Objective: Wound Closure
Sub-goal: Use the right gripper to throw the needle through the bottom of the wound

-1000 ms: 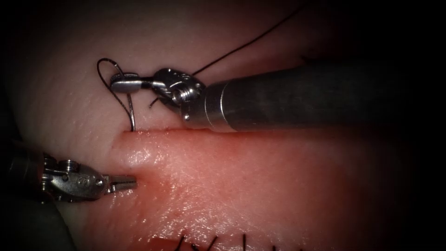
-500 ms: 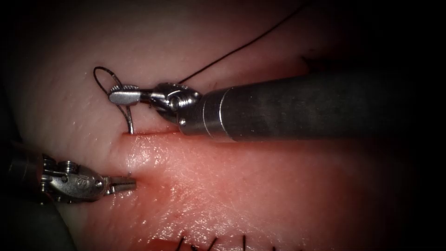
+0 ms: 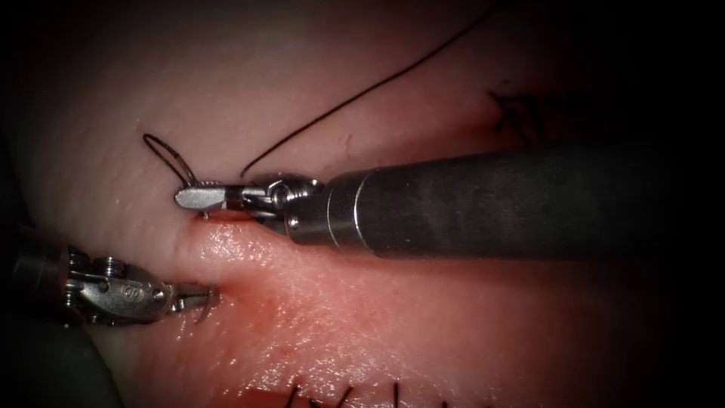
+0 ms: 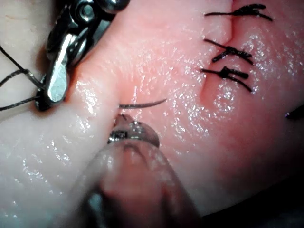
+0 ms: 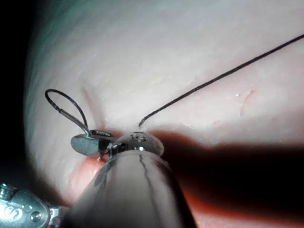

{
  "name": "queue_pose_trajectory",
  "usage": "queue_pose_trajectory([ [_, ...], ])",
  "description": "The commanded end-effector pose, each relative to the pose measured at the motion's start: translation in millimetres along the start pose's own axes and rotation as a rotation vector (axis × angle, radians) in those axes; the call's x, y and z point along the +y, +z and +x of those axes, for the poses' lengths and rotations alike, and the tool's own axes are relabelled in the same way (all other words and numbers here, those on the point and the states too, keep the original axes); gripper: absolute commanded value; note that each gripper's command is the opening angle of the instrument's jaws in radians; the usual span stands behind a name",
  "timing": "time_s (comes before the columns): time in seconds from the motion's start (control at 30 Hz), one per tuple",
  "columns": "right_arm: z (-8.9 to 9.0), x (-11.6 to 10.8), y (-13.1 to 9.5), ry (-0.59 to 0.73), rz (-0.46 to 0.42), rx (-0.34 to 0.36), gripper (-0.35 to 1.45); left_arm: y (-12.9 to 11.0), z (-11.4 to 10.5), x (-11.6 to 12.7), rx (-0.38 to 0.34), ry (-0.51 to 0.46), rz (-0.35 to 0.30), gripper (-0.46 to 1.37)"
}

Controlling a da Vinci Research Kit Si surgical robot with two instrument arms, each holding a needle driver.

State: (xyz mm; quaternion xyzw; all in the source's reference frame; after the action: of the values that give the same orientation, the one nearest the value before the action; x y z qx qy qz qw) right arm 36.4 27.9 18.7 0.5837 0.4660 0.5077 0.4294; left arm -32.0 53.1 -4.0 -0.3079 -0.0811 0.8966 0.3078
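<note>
- Right now the right tool [image 3: 198, 198] lies low over the tissue [image 3: 423, 317], jaws clamped on the needle [image 3: 202, 308] near its tail end, just at the upper lip of the cut [image 3: 249, 217].
- Needle is in the tissue: body buried below the right jaws, passing under the tissue ridge. Pointed end shows out of the tissue right at the left tool's tips, a short curved sliver.
- In the left wrist view that sliver [image 4: 142, 103] lies just ahead of the left tool's tips, and the right tool [image 4: 56, 80] sits beyond it across the ridge.
- Left tool [image 3: 198, 296]: tips right by the needle point. Can't tell if jaws are parted or closed, or if they touch the needle.
- Thread [image 3: 362, 91] leaves the needle tail in a small loop just beyond the right jaws' tips, then a long strand runs off up and away over the right tool's shaft side.
- Right wrist view: same loop [image 5: 66, 105] right at the jaw tips of the right tool [image 5: 88, 142], long strand off over pale tissue.
- Earlier stitches [image 4: 228, 73] sit across a closed cut, well off from the left tips.
- Red fluid [image 3: 317, 325] wets the tissue below the cut.
</note>
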Motion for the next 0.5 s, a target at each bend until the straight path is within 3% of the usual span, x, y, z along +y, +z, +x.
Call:
queue_pose_trajectory([
  [0.03, -0.3, 0.2, -0.3, 0.002, -0.013, -0.010, -0.35, -0.1, 0.1, 0.0, 0.000, -0.002, -0.008, -0.35],
  [0.5, -3.7, 0.7, -0.3, -0.009, -0.017, -0.097, -0.35, 0.1, 0.9, -0.4, 0.003, 0.004, -0.005, -0.35],
])
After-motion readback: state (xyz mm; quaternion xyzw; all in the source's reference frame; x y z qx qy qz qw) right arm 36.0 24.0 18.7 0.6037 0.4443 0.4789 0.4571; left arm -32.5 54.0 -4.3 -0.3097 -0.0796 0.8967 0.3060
